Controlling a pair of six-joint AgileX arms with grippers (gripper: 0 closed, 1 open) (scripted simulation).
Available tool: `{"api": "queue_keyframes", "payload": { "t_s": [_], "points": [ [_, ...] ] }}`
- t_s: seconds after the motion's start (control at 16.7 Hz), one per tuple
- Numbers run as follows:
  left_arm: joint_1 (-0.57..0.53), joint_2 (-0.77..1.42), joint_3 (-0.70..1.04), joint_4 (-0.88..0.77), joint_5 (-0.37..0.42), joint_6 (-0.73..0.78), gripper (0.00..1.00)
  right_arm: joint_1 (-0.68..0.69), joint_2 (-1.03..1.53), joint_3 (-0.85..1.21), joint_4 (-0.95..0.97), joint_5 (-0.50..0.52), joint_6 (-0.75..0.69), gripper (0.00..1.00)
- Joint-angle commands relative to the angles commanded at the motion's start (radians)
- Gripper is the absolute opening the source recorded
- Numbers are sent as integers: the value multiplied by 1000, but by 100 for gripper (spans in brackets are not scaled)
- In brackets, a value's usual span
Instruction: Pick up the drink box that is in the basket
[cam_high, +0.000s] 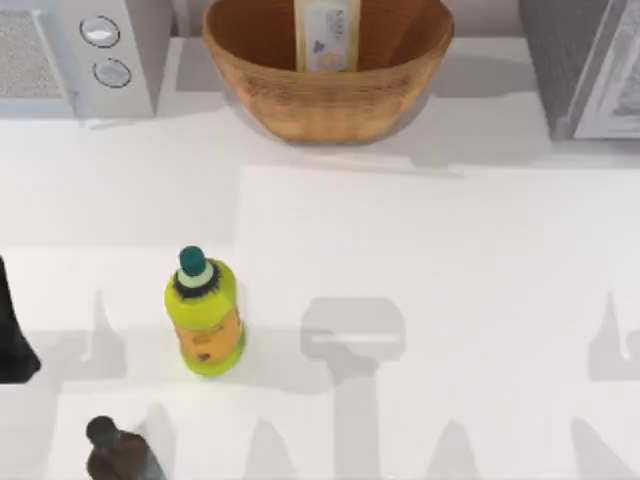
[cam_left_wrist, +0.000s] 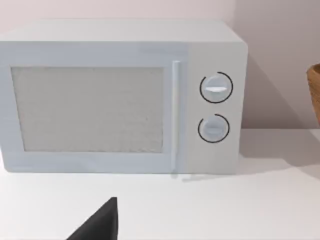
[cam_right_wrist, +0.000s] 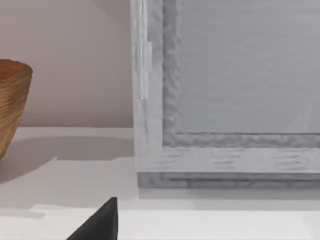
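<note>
Basket (cam_right_wrist: 12, 105) edge beside grey cabinet (cam_right_wrist: 225, 95) on white table (cam_right_wrist: 75, 165)

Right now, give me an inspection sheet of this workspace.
Surface: white table, with shadows falling on it.
Job's things: drink box standing upright inside the basket, at the table's far edge.
Clutter: yellow-green bottle at front left; dark bottle nearer the front edge.
Grippers: left gripper and right gripper, each a dark tip in its wrist view, far from the basket.
Cables: nothing seen.
Surroundings: microwave at far left; grey appliance at far right.
</note>
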Motion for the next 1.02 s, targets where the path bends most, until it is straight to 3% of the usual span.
{"api": "queue_keyframes", "payload": {
  "t_s": [0.24,0.48,1.02],
  "points": [
    [-10,30,14,5,-8,4,100,0,0,0,0,0,0,100],
    [-64,212,115,56,-56,15,100,0,0,0,0,0,0,100],
    [-276,1047,650,382,-270,5,100,0,0,0,0,0,0,100]
  ]
}}
